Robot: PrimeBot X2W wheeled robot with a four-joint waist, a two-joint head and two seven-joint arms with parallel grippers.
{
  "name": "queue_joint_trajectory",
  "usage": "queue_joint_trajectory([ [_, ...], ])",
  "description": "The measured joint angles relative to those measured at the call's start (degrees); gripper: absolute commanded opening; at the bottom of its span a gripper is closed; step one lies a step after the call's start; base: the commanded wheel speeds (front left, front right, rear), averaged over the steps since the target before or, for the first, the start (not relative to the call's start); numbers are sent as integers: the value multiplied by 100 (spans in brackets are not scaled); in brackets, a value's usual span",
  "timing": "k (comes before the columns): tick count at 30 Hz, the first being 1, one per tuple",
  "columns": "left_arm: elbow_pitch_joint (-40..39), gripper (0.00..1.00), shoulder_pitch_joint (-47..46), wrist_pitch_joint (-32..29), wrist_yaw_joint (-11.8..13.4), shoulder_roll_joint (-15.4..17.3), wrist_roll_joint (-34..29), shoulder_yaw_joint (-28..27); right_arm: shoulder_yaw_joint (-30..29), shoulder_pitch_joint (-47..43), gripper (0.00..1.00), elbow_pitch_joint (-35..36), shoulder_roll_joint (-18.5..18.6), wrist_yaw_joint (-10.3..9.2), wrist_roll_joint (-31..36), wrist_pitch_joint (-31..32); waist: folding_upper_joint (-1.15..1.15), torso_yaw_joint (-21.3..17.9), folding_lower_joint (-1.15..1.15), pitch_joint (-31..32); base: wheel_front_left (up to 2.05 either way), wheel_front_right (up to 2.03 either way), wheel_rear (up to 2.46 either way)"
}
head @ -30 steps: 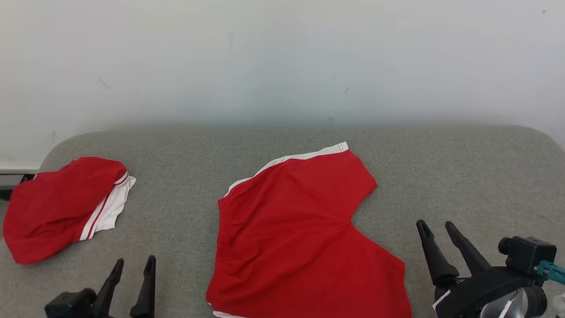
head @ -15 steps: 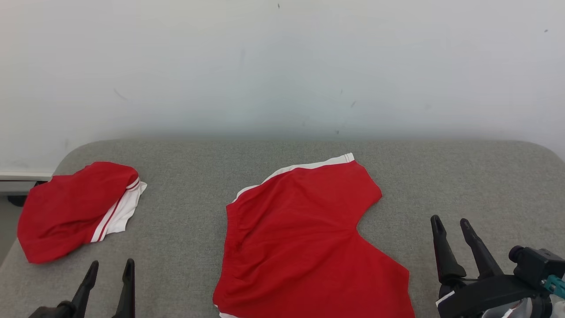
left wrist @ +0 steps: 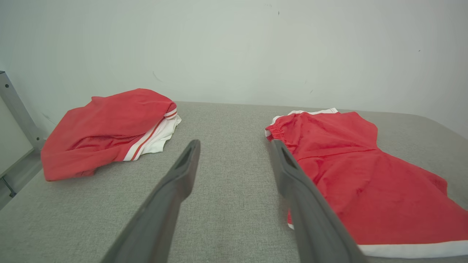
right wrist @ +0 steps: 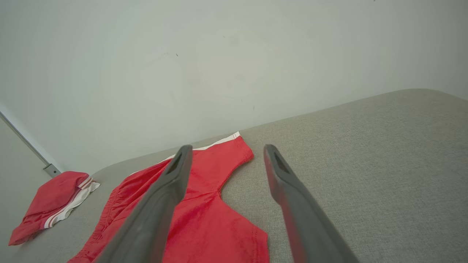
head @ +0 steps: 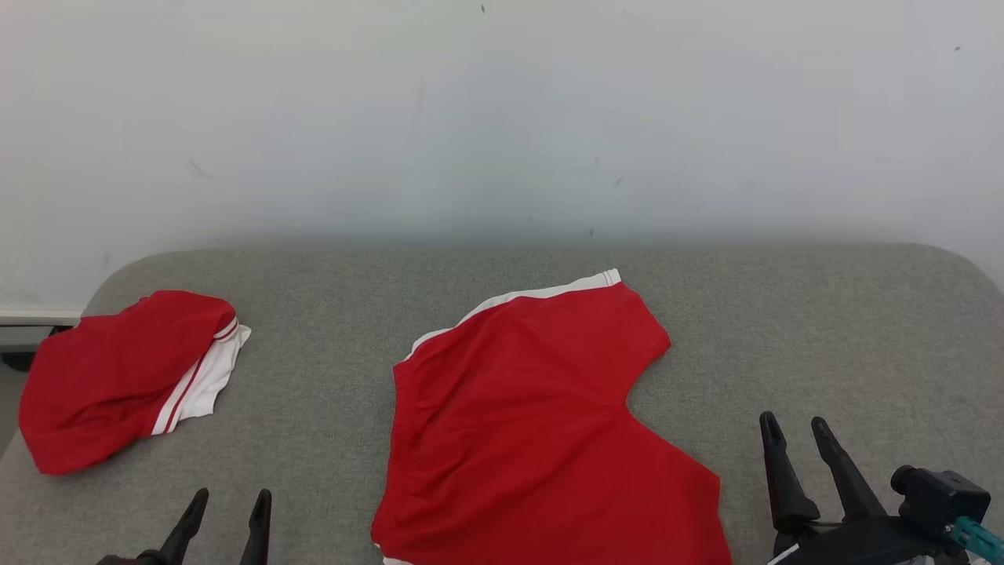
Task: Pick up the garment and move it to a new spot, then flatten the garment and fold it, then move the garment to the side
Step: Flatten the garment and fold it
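The red garment [head: 533, 424], a pair of shorts with white trim, is lying spread flat on the grey fabric surface [head: 823, 314], around its middle and running off the near edge of the head view; the gathered waistband is facing the robot's left, one leg is reaching toward the wall with a white band along its far edge, the other leg is pointing back toward the robot, and a notch is opening between the two on the right side; faint creases are running through the cloth near the waistband; the right gripper [head: 794, 424] is hovering just to the right of the near leg, apart from the cloth, its two dark fingers standing spread and grasping nothing; the left gripper [head: 230, 498] is hanging low at the near left, over bare surface between the shorts and a second red garment [head: 118, 377], its fingers likewise parted and empty; that second garment, with white and red striped trim, is sitting bunched near the left end of the surface, well apart from the shorts; a black camera module [head: 937, 498] with a teal fitting is riding on the right wrist; a pale wall [head: 502, 118] is rising behind the surface
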State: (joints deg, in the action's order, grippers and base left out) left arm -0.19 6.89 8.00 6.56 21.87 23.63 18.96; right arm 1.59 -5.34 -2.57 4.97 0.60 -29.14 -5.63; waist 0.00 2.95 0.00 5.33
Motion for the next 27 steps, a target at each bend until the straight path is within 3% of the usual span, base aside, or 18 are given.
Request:
queue_joint_trajectory([
  [21,-249,100,113,-357,47,-43,-32,-12,83,12,100,-178,0,76,51,-118,0,-42,0,-69,0,0,0],
  [27,-212,100,109,-755,48,-131,56,47,172,3,100,-411,15,27,98,207,0,-52,0,-83,0,0,0],
])
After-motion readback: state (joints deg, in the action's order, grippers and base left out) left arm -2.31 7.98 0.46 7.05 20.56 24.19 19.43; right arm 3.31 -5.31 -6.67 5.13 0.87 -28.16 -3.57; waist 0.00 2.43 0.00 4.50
